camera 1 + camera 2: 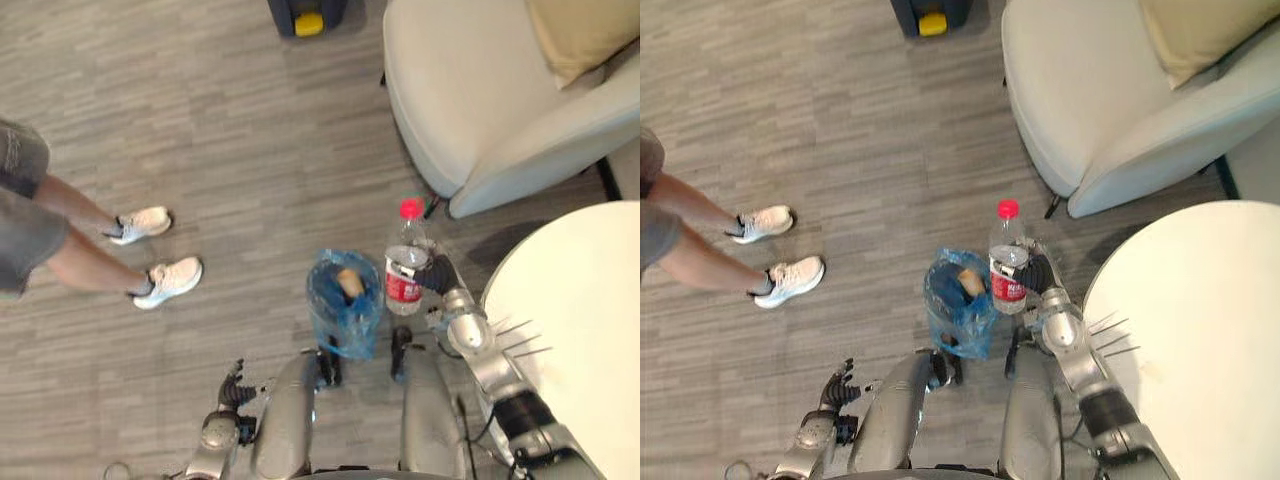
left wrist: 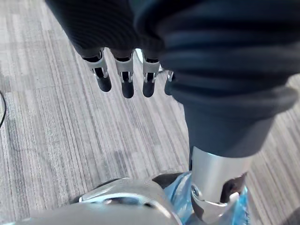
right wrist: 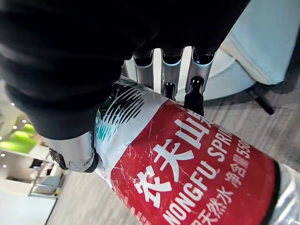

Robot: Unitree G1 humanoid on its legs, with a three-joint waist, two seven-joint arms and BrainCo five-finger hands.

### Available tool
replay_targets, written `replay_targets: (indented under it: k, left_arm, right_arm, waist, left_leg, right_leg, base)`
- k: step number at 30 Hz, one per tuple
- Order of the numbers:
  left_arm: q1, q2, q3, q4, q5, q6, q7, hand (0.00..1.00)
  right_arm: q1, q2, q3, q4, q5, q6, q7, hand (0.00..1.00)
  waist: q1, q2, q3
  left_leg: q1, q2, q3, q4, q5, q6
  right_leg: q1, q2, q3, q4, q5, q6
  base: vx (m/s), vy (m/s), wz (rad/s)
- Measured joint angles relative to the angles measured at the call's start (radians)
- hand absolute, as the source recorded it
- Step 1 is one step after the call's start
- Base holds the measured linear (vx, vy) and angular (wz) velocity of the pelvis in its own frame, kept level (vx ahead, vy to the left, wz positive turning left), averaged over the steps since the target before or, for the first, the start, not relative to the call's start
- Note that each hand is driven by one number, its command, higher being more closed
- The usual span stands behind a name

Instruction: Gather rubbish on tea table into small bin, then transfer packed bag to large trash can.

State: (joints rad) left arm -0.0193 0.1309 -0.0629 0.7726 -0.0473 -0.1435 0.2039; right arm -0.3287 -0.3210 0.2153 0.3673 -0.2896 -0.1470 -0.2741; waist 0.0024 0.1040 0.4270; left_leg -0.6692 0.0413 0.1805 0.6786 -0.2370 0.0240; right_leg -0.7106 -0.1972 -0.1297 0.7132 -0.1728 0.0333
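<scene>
Clear plastic bottle: red cap, red-and-white label, looks near empty. My right hand has its fingers and thumb curled round the label band, a firm hold. The bottle hangs over the floor, just beside the blue-bagged small bin at the bin's 3 o'clock, between the bin and the round cream tabletop. I cannot tell whether it touches the bag.

The right wrist view gives the scuffed label and my grip up close. The head views give the cap, the bin with a brown scrap inside, and the grey armchair at 1 o'clock. A person's legs show at 9 o'clock.

Bottle long axis roughly upright; in the head views the cap points to 12 o'clock.

My left hand is low at 7 o'clock, with fingers straight and nothing held.
</scene>
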Motion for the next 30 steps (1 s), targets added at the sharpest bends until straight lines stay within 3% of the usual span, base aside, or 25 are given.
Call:
replay_targets:
  k: [5,9,14,15,22,30]
  left_arm:
    - [-0.156,-0.055,0.061,-0.098,-0.044,-0.025,0.036,0.0]
    - [-0.236,-0.076,0.095,-0.233,-0.08,-0.052,0.069,0.0]
    - [-0.245,-0.087,0.116,-0.295,-0.118,-0.063,0.099,0.0]
    - [-0.245,-0.09,0.114,-0.306,-0.122,-0.066,0.104,0.0]
    - [-0.245,-0.1,0.105,-0.328,-0.139,-0.079,0.105,0.0]
    - [-0.245,-0.095,0.108,-0.32,-0.137,-0.077,0.105,0.0]
  right_arm:
    - [-0.146,0.031,-0.003,0.018,-0.041,0.033,-0.077,1.0]
    - [-0.294,0.027,-0.022,0.017,-0.06,0.065,-0.143,1.0]
    - [-0.383,0.018,-0.02,0.03,-0.066,0.089,-0.183,1.0]
    - [-0.405,0.004,-0.019,0.052,-0.066,0.092,-0.185,0.0]
    - [-0.463,-0.041,-0.017,0.171,-0.066,0.12,-0.19,0.0]
    - [-0.396,-0.024,-0.02,0.081,-0.067,0.117,-0.204,0.0]
  waist:
    - [0.023,0.004,0.077]
    - [0.071,0.002,0.106]
    - [0.074,-0.002,0.113]
    - [0.073,-0.002,0.113]
    - [0.08,-0.003,0.113]
    - [0.066,-0.004,0.113]
  left_leg:
    - [-0.285,0.059,0.02,0.153,-0.005,0.008]
    - [-0.509,0.081,0.049,0.244,0.01,0.012]
    - [-0.609,0.072,0.043,0.268,0.034,0.039]
    - [-0.622,0.064,0.039,0.268,0.038,0.039]
    - [-0.648,0.046,0.039,0.245,0.052,0.027]
    - [-0.631,0.048,0.021,0.225,0.078,0.034]
  right_leg:
    - [-0.246,-0.041,-0.05,0.156,-0.037,-0.014]
    - [-0.476,-0.08,-0.046,0.275,-0.049,-0.025]
    - [-0.57,-0.101,-0.047,0.319,-0.05,-0.025]
    - [-0.581,-0.105,-0.044,0.325,-0.052,-0.023]
    - [-0.616,-0.121,-0.038,0.326,-0.059,-0.016]
    - [-0.587,-0.115,-0.061,0.314,-0.058,-0.018]
  base:
    - [-0.23,-0.068,0.53]
    - [-0.14,-0.056,0.26]
    - [-0.08,0.021,0.17]
    - [-0.09,0.034,0.23]
    - [-0.08,0.026,0.1]
    - [-0.06,0.015,0.04]
